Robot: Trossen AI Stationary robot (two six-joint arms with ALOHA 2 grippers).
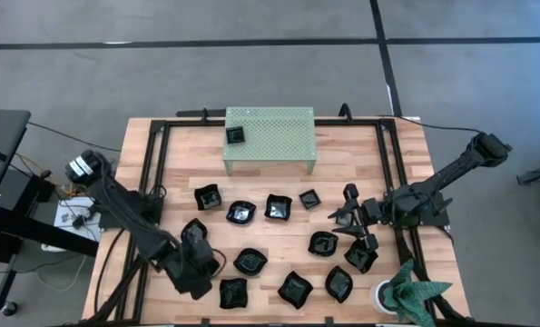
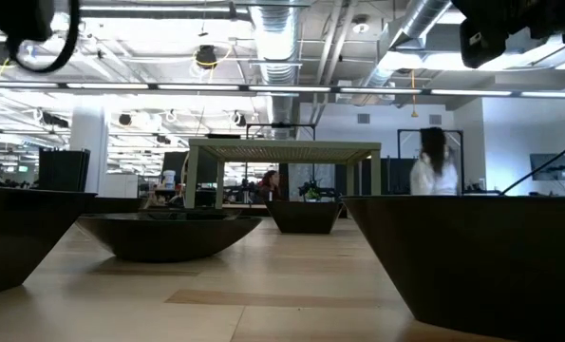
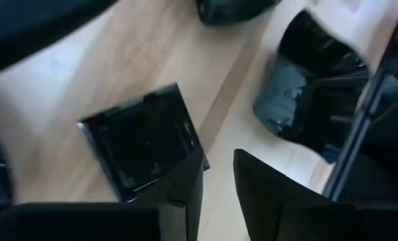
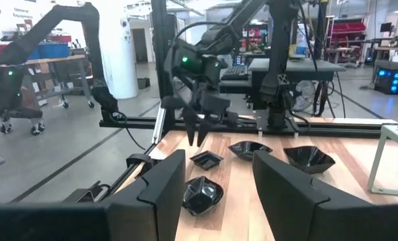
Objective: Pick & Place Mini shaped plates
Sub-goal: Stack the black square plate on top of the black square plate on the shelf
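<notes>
The mini shaped plates (image 1: pixel 278 208) are small glossy black dishes, some square, some with wavy or faceted rims, scattered across the front half of the wooden desk (image 1: pixel 174 168). One square plate (image 1: pixel 235 135) sits on the pale green perforated stand (image 1: pixel 274 136). The left gripper (image 1: pixel 197 238) hangs just above a square plate (image 3: pixel 142 140), fingers (image 3: pixel 182 201) apart, not clamped on it. The right gripper (image 1: pixel 351 218) hovers over the plates on the right, fingers spread, holding nothing.

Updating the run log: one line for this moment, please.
left gripper open over small glossy black square dish | right gripper open, empty, table right | one black dish on pale green perforated metal stand
</notes>
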